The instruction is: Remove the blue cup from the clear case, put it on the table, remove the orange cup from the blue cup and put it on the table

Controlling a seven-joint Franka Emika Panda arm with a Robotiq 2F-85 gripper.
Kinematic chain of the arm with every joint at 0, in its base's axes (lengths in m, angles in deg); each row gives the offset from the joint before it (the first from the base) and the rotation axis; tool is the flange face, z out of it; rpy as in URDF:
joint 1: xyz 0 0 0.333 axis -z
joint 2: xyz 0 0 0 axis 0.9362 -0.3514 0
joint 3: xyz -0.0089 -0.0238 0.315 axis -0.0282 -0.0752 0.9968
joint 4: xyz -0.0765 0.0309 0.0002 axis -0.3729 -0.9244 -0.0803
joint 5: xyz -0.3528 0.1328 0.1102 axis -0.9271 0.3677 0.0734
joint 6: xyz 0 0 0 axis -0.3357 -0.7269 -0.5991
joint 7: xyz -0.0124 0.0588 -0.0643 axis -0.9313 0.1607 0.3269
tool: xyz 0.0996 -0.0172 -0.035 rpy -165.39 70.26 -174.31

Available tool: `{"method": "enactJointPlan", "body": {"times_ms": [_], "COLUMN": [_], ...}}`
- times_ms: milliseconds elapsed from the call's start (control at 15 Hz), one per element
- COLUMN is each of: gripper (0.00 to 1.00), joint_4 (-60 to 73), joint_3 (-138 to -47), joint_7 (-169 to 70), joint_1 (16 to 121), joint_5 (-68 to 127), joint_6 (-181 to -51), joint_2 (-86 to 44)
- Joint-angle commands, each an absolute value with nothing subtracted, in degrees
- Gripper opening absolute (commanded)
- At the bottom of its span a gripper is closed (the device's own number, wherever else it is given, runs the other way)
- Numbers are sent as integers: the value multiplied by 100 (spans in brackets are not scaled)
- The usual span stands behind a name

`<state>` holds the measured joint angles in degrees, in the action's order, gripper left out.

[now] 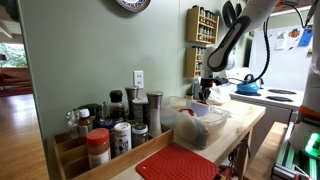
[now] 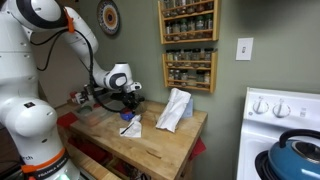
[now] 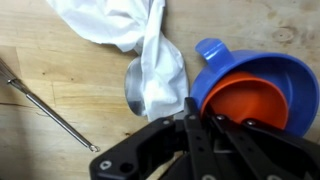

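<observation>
two small plastic cups in wrist view, orange-red cup (image 3: 248,105) inside blue cup (image 3: 215,55), beside crumpled white cloth (image 3: 130,30) on light wooden countertop (image 3: 50,50), black robot gripper (image 3: 193,108) narrow at blue rim, hold unclear, in an exterior view gripper (image 1: 205,92) near transparent plastic tub (image 1: 216,130)

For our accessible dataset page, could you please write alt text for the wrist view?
An orange cup sits nested inside a blue cup, close to the tips of the black gripper, seen from above against the wooden table. A crumpled white cloth lies beside them, partly covering a metal spoon.
</observation>
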<state>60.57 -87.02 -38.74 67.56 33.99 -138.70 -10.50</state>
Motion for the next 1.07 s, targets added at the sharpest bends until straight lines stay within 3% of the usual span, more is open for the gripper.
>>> {"method": "enactJointPlan", "body": {"times_ms": [0, 600, 1000], "gripper": [33, 98, 100], "joint_4": [6092, 6103, 5894], "joint_3": [-8731, -8648, -8486], "joint_7": [-4151, -3983, -3965], "joint_1": [6765, 6798, 6586], "joint_5": [3264, 3641, 3677], "joint_6": [-14141, -13611, -12647], "joint_2": [-1241, -414, -432]}}
